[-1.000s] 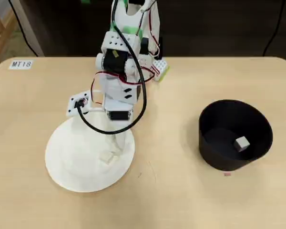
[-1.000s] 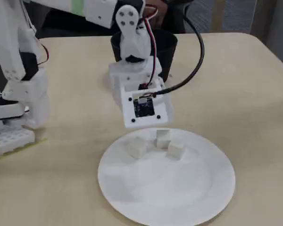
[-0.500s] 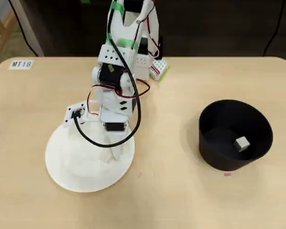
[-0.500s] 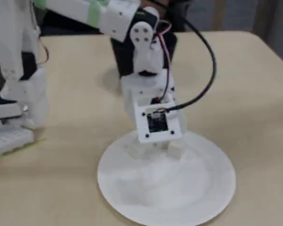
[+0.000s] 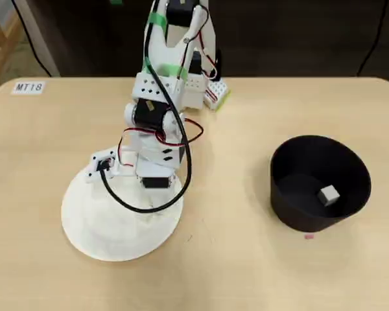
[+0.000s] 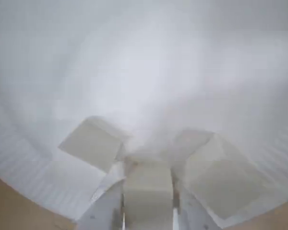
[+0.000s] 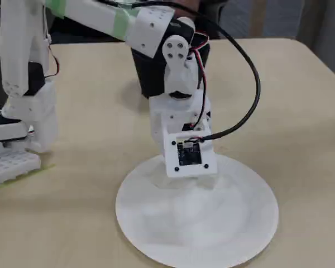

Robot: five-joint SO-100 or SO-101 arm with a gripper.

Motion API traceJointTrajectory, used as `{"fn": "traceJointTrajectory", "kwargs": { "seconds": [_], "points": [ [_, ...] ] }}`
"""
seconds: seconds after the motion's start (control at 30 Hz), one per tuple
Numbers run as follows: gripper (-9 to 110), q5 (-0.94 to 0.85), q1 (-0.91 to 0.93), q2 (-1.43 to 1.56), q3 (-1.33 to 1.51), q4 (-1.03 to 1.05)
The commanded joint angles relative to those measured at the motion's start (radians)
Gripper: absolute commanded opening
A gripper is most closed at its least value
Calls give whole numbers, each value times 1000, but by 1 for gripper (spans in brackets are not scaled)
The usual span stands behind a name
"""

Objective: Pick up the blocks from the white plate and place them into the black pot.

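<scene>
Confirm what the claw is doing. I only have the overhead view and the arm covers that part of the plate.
Observer: The wrist view shows the claw straddling one block on the white plate. It is too blurred to tell if the grip is firm.
Operator: Any others left on it?
Observer: Two more blocks in the wrist view, one left of the claw and one right, both lying on the plate.
</scene>
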Motion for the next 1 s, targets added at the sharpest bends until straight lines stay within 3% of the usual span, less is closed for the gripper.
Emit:
{"fn": "traceJointTrajectory", "kwargs": {
  "seconds": [0.0, 0.13, 0.47, 0.67, 0.97],
  "points": [
    [6, 6, 6, -2, -58, -9],
    [-2, 23, 12, -3, -75, -3],
    [-2, 32, -74, 273, -94, 2],
    [-2, 98, -250, 437, -156, 37],
    [-2, 178, -672, 474, -156, -25]
  ]
}}
